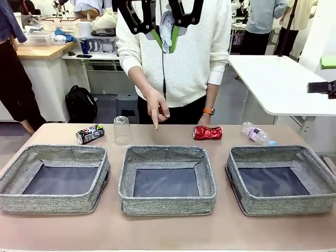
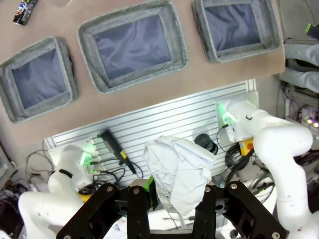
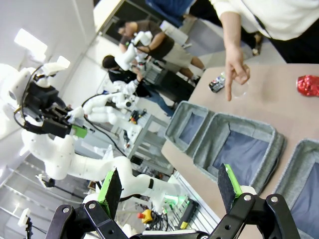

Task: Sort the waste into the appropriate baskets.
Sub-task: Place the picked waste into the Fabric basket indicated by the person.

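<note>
Left fingers: the left gripper (image 2: 172, 193), at the bottom of the left wrist view, is squeezed tight on the crumpled white paper wad (image 2: 180, 169).
Right fingers: the right gripper (image 3: 169, 190), at the bottom of the right wrist view, is spread wide, with just air between its green pads (image 3: 231, 179).
Paper wad: top middle of the front view, high over the table (image 1: 168, 233).
Baskets: left basket (image 1: 52, 203), middle basket (image 1: 167, 206) and right basket (image 1: 286, 206) sit side by side across the lower front view. Their dark bottoms show.
Person: the person's hand (image 1: 156, 107) points one finger down, just behind the middle basket.
Behind the baskets, left to right: dark printed can (image 1: 90, 134), upside-down clear plastic cup (image 1: 122, 131), crushed red can (image 1: 207, 132), clear bottle (image 1: 257, 134).
</note>
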`<state>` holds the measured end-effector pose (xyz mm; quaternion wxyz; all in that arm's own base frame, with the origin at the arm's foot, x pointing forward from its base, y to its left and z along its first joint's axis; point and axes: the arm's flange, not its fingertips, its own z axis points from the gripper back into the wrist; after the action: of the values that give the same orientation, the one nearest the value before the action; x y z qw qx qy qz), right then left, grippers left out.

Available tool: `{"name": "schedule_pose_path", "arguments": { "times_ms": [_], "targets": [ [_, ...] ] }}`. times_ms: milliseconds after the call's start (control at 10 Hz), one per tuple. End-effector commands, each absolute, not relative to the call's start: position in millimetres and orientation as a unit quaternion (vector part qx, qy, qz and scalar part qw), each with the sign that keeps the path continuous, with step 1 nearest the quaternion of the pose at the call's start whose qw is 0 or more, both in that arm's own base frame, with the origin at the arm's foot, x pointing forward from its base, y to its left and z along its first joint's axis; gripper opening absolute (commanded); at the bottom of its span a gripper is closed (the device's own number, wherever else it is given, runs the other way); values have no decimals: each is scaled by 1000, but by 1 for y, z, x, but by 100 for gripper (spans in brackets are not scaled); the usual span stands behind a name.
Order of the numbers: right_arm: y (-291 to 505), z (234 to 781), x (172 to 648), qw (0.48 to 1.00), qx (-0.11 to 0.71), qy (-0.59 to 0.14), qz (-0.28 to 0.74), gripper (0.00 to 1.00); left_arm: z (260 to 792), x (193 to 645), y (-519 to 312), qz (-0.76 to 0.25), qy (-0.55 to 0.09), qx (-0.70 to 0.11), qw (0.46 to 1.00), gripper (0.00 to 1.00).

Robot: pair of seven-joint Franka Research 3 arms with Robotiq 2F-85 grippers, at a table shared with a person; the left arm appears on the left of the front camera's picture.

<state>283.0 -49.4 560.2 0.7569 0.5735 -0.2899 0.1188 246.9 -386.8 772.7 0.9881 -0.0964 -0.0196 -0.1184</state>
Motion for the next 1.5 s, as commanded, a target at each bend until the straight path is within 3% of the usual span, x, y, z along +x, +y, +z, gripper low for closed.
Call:
{"name": "schedule_pose_path", "arguments": {
  "times_ms": [0,500,1000,1400],
  "targets": [
    [-48,561,286,746,580,-303,127,100,774,246,-384,-114,-24,-98,988,9],
    [-48,561,286,746,580,-303,127,100,770,255,-387,-114,-21,-71,991,9],
    [-48,561,286,746,580,-303,127,100,617,268,-409,-170,54,-72,981,9],
    [-48,561,286,746,580,-303,127,100,508,286,-418,-56,18,-65,996,9]
  ]
}}
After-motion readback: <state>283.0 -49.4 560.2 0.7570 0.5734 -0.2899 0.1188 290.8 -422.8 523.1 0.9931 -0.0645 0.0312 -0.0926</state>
